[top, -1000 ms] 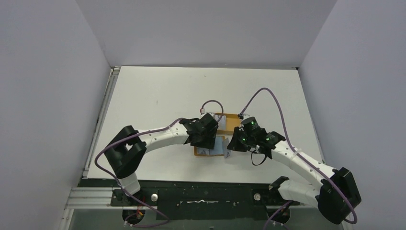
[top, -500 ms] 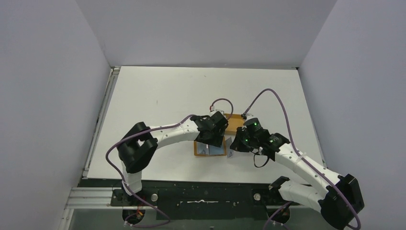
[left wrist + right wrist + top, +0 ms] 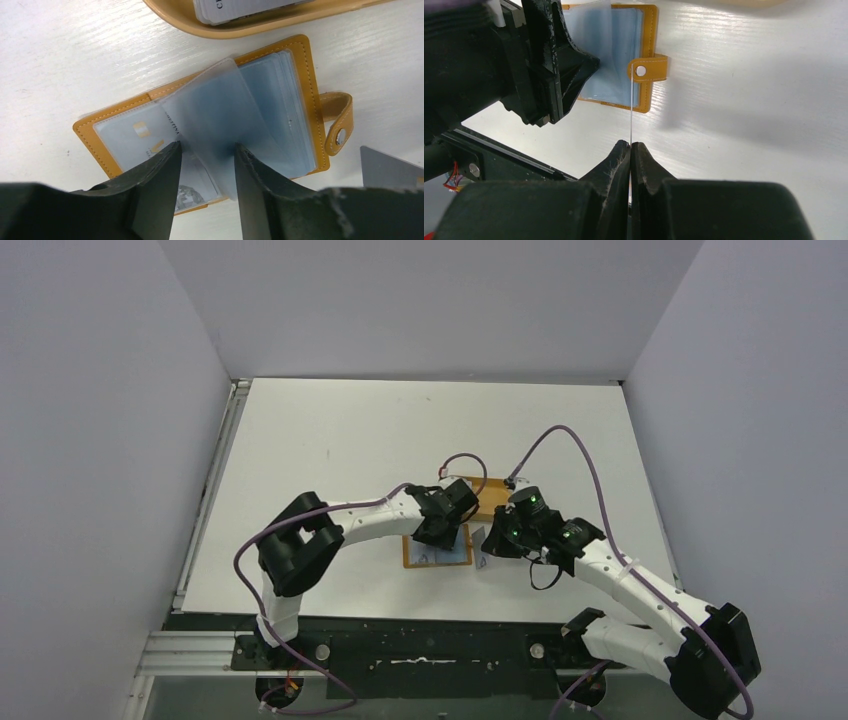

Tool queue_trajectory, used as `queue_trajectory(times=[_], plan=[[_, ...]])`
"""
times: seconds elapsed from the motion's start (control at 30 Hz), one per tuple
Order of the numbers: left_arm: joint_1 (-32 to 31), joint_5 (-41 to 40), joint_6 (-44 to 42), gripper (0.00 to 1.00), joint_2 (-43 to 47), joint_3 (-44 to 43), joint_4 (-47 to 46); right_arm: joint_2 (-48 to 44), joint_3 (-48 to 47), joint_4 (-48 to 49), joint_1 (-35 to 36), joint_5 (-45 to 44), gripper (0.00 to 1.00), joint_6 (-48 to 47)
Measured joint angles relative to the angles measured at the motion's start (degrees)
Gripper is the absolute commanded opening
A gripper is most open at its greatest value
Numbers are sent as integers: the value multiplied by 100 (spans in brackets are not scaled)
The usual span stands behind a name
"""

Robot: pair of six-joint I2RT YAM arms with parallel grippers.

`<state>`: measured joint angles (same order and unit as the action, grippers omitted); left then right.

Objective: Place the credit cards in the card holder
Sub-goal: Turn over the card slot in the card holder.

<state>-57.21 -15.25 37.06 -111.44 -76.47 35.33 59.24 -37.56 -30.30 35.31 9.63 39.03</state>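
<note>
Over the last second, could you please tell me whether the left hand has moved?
Yes: the left hand shifted rightward over the card holder, which stayed put.

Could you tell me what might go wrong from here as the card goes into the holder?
1. The clear sleeve stands loosely between the left gripper's open jaws; it could flop back and cover the pocket.
2. The right gripper pinches the grey card at its fingertips only, so the card may twist or slip against the card holder.
</note>
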Motion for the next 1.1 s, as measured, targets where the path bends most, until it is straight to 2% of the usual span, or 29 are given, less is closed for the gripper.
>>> queue_trajectory(times=[0.1,0.3,0.57,1.1], plan=[[-11,2,4,33,0,50,-107,4,0,2,0,2,0,-4],[-22,17,31,31,39,166,-291,120,11,59,2,129,0,-31],[-17,50,96,30,94,273,-428,476,11,411,9,481,0,-44],[-7,68,149,29,122,321,-476,1021,46,813,9,542,0,-20]])
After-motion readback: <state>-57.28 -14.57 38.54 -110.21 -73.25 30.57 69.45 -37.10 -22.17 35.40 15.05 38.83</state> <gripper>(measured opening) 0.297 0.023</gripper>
